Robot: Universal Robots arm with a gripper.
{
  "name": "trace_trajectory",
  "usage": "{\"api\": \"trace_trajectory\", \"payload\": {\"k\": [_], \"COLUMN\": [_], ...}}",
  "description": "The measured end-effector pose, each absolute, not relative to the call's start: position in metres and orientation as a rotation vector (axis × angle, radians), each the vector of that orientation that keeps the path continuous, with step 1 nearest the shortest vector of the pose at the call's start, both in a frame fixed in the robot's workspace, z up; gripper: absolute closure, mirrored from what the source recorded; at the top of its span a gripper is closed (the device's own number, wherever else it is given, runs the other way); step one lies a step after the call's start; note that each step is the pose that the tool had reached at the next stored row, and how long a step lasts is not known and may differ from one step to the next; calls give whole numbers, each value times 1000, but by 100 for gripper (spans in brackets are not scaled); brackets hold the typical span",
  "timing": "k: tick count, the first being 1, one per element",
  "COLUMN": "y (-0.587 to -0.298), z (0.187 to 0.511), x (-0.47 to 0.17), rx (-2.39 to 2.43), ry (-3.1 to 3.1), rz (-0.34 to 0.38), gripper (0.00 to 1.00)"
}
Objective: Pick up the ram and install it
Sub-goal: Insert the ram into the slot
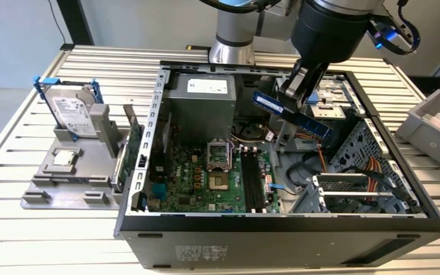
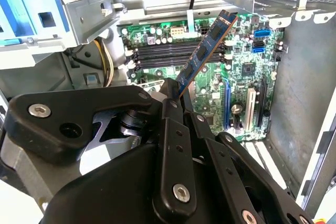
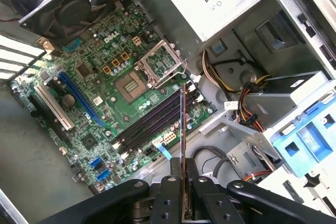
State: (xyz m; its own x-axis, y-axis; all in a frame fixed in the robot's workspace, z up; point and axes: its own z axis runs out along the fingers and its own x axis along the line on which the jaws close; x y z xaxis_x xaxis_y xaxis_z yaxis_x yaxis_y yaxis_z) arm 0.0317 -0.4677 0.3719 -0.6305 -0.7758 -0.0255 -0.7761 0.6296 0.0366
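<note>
The ram (image 1: 315,126) is a long dark-blue stick, held tilted in the air over the open computer case (image 1: 140,172). My gripper (image 1: 295,102) is shut on it near its middle. Both wrist views show the ram (image 2: 202,56) (image 3: 182,124) sticking out from between the black fingers (image 2: 170,124), well above the green motherboard (image 3: 100,103). The gripper (image 3: 182,179) hangs to one side of the black memory slots (image 3: 149,124), which lie beside the processor socket (image 3: 131,85). In the exterior view those slots (image 1: 252,182) sit lower in the case, toward that view's left of the ram.
A silver hard drive in a blue bracket (image 1: 73,112) and a green card (image 1: 133,146) stand on a grey holder (image 1: 67,177) at the exterior view's left of the case. Inside are a power supply (image 1: 201,94), cables (image 1: 373,169) and a drive cage (image 1: 357,192). A grey bin (image 1: 430,123) stands at that view's right.
</note>
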Motion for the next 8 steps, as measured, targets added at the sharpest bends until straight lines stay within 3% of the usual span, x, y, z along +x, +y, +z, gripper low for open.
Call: {"api": "trace_trajectory", "payload": {"k": [8], "y": [-468], "z": [372], "x": [32], "rx": [-1339], "ry": [2833], "rz": [69], "gripper": [100]}}
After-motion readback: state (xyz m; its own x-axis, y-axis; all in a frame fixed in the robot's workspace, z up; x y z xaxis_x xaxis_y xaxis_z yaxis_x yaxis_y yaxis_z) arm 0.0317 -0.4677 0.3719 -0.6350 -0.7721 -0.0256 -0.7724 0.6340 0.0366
